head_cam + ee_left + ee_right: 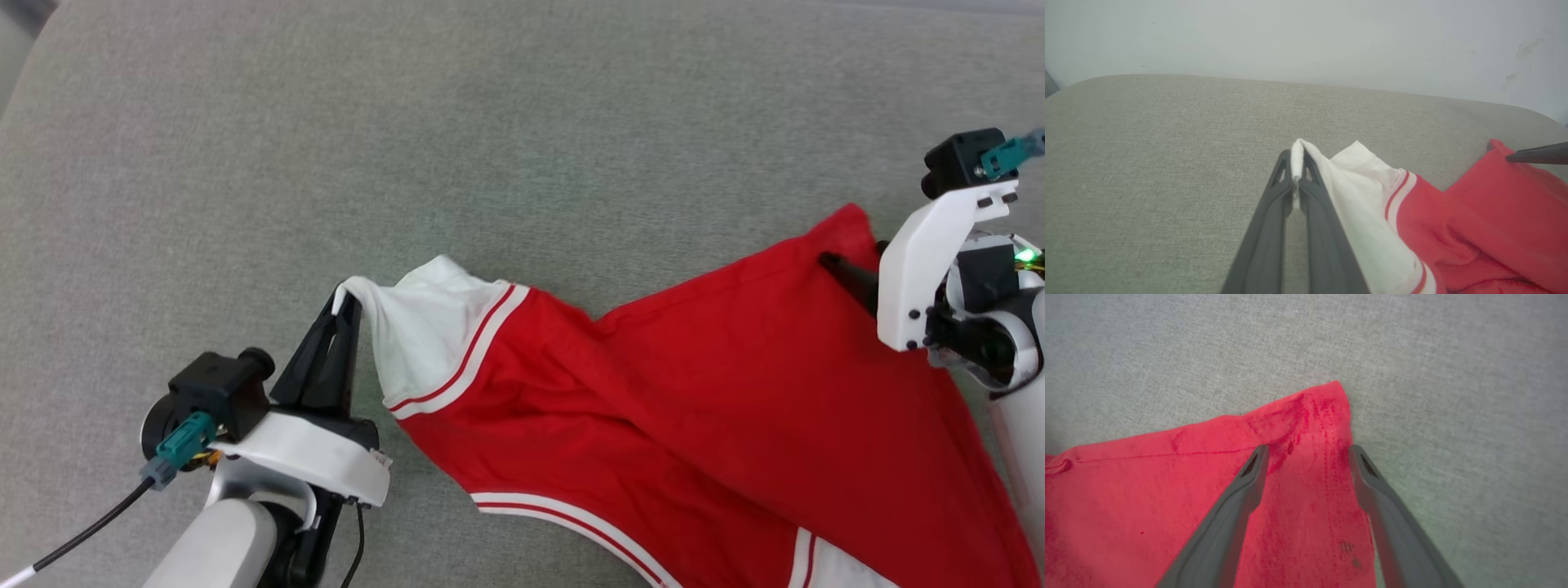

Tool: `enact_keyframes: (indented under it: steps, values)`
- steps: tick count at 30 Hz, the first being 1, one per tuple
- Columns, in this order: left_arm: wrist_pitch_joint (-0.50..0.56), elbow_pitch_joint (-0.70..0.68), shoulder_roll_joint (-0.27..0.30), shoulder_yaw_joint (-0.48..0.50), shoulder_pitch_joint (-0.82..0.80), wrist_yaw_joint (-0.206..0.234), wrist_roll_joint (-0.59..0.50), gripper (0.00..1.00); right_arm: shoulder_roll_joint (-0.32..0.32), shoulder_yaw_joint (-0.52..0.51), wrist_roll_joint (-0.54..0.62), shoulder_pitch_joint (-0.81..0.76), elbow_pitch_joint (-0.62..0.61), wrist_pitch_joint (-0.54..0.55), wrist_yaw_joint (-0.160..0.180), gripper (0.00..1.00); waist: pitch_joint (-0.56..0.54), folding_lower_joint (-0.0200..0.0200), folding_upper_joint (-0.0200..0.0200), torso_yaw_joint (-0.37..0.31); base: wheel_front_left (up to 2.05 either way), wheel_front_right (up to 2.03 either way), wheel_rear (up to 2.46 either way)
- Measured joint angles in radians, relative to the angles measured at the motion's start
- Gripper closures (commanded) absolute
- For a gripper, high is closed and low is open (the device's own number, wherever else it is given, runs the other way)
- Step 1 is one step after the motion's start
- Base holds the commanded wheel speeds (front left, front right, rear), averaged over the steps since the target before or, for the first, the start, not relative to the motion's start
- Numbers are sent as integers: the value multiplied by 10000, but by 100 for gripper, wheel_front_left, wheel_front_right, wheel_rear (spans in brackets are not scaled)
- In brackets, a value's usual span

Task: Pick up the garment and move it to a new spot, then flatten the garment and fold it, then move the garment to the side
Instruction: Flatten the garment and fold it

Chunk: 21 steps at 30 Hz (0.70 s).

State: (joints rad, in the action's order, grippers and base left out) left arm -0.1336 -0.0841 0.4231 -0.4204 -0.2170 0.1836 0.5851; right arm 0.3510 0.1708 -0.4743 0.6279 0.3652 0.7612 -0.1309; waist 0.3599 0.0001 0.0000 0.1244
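Red garment (653,392) lies lower right on a grey cushion (326,122); left gripper (346,304) pinches its white sleeve (424,335), right gripper (1308,451) spread open over its upper-right corner (849,224). Flattening seems in hand; next, close the right gripper on the red corner

The garment (653,392) is cut off by the bottom and right edges of the head view. Its second white sleeve (849,572) shows as a partial strip at the bottom edge. The garment's underside is hidden against the grey cushion (490,122).

At the garment's far red corner, the right gripper (1308,451) is largely masked in the head view by its white bracket (931,261); one dark finger (849,278) shows. In the right wrist view, fingertip contact with the fabric cannot be determined, and the dark marks (1349,553) on the garment are too blurred to identify.

The part of the sleeve hem (1297,149) inside the clamped left gripper (1297,163) is hidden.
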Motion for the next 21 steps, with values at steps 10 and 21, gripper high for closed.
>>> enact_keyframes:
  steps: [10, 21]
  values:
    - [-290, 374, -268, -182, -433, -184, -23, 100, 194, 579, -426, 1104, 1542, 731, -4, 100, 563, -2, 0, 468, 0, 0, 0]
    - [-418, 673, -169, -38, -561, -270, 90, 100, 412, 1455, -541, 1251, 1517, -359, -2, 100, -54, 0, 0, 343, 0, 0, 0]
